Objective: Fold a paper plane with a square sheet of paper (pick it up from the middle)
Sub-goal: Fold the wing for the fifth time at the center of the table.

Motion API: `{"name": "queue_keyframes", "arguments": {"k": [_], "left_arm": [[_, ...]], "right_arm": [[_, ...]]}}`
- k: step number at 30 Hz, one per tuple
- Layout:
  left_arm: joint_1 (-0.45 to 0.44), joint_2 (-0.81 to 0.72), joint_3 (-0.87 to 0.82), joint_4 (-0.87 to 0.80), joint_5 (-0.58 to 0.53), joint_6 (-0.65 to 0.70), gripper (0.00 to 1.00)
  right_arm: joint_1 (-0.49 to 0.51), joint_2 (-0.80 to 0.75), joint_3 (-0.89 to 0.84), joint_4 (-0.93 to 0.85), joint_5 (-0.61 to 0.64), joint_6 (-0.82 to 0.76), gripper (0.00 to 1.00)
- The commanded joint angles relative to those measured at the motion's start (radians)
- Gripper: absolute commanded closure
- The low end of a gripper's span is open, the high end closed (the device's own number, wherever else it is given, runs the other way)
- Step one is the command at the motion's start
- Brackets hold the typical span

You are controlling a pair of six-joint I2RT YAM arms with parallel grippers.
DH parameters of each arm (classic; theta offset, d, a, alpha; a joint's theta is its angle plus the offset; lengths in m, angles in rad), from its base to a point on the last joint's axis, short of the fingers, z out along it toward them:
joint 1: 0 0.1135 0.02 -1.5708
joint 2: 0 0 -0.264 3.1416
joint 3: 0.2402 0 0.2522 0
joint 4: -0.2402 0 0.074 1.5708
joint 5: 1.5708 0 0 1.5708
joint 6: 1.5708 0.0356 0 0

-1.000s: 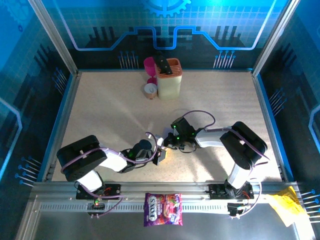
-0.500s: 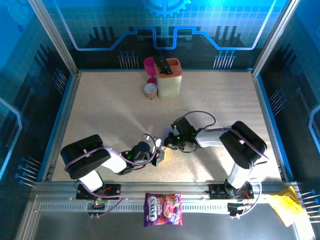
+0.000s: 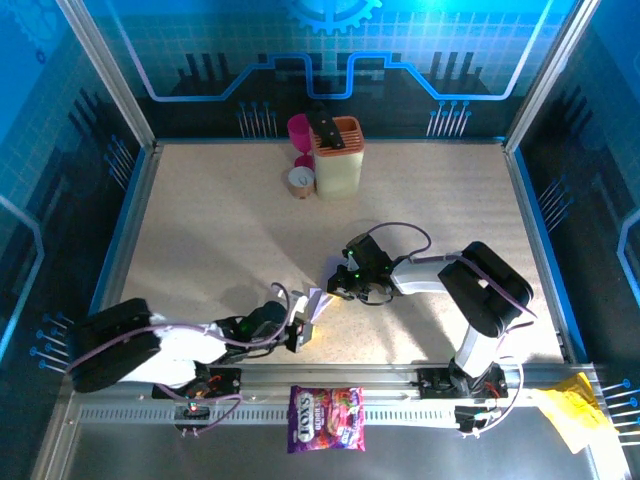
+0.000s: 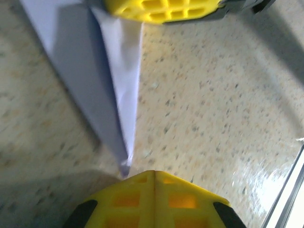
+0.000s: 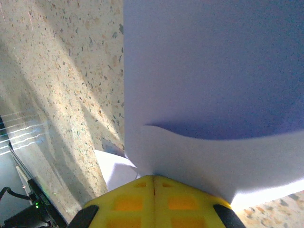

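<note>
- The left arm has drawn back toward the near-left corner, and the left gripper [image 3: 297, 335] now sits just short of the thin pale lilac folded paper sheet [image 3: 318, 300].
- Its jaws are closed, with the paper sheet's pointed tip [image 4: 124, 164] just in front of them on the speckled beige tabletop [image 3: 220, 220].
- The right gripper [image 3: 336, 290] meets the sheet's far side; its jaws are shut.

Warm slanting light, soft blur, dark shadow across the paper [image 5: 213, 71].

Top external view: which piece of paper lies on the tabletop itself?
The pale lilac folded paper, at the front middle of the tabletop. The yellow crumpled paper lies off it, on the metal frame.
</note>
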Motion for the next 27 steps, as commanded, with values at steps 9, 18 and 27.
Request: {"name": "queue_keyframes", "arguments": {"k": [9, 18, 27], "left_arm": [[0.062, -0.181, 0.145, -0.311, -0.116, 0.118, 1.0], [0.064, 0.096, 0.291, -0.207, -0.053, 0.231, 1.0], [0.063, 0.223, 0.355, -0.207, -0.049, 0.294, 1.0]], "right_arm": [[-0.013, 0.067, -0.054, -0.103, 0.067, 0.011, 1.0], [-0.013, 0.063, -0.054, -0.096, 0.065, 0.014, 1.0], [-0.013, 0.055, -0.056, -0.089, 0.06, 0.021, 1.0]]}}
